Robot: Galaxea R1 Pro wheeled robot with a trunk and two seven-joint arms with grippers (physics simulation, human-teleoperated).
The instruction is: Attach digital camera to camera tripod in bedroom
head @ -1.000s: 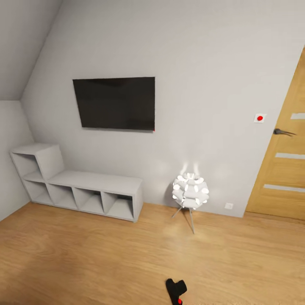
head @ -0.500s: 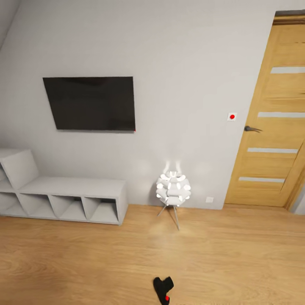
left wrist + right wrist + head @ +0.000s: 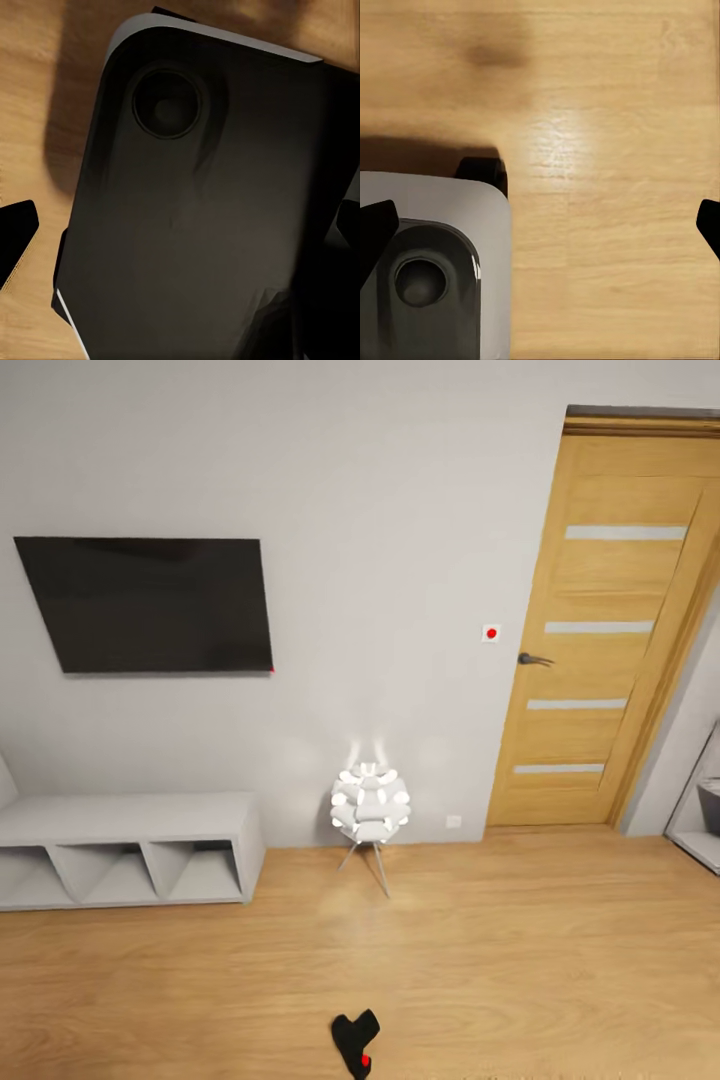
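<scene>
Head view: the digital camera point(image 3: 356, 1042), black with a red button, lies on the light wood floor point(image 3: 520, 960) near the lower edge of the picture, in front of a white wall point(image 3: 400, 560). A dark flat screen point(image 3: 150, 605) hangs on that wall above a low grey shelf unit point(image 3: 125, 845) with open compartments. A glowing white lamp point(image 3: 370, 805) on thin legs stands on the floor just beside the wall, between the shelf unit and a wooden door point(image 3: 600, 630) with pale horizontal strips and a dark handle. A small white plate with a red dot point(image 3: 491, 632) sits on the wall just beside the door.

Left wrist view: the left tool point(image 3: 184, 232) hangs above a large dark rounded panel point(image 3: 195, 225) of the robot's base with a round recess in it; wood floor shows past the panel's edge. The tool's two black fingertips point(image 3: 15, 236) stand well apart at opposite edges of the picture, with nothing held between them.

Right wrist view: the right tool point(image 3: 544, 232) hangs over the wood floor, its black fingertips point(image 3: 373, 232) also wide apart and holding nothing. A grey rounded base panel point(image 3: 435, 270) with a round recess lies below the tool on one fingertip's side, casting a shadow on the planks.
</scene>
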